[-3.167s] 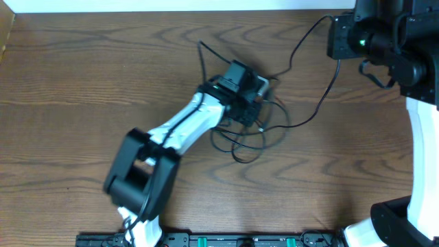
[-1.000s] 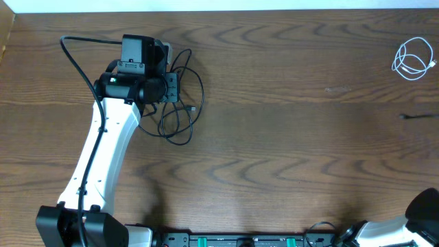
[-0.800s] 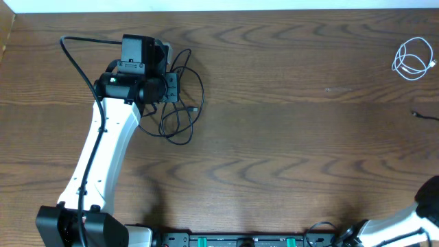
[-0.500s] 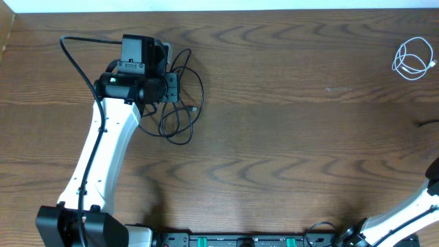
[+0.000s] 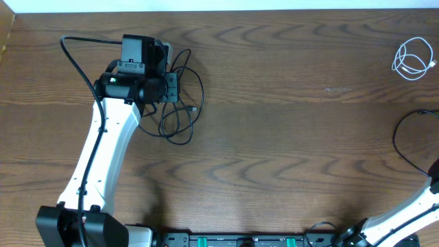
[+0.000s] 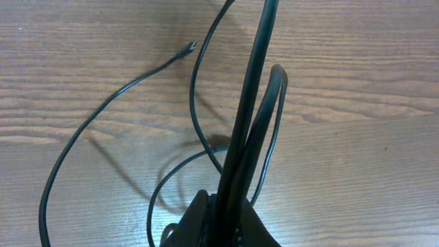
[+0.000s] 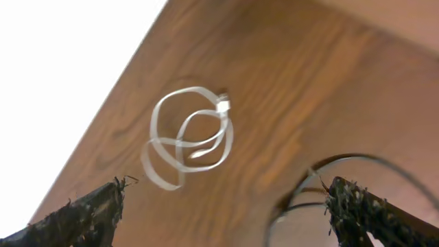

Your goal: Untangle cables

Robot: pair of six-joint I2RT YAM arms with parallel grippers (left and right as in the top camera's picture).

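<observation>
Wood table (image 5: 274,137) | L gripper (image 6: 221,213) clamped on black cable (image 5: 182,103) | my R gripper (image 7: 226,185) just spread, empty | white cable (image 5: 411,58) well apart: prob. untangled.

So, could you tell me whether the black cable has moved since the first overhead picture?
Yes. The black cable, clamped in the left gripper, has shifted left from the middle, toward the left edge of the table.

Black cable (image 5: 184,103) left, white cable (image 5: 410,59) coiled right
</observation>
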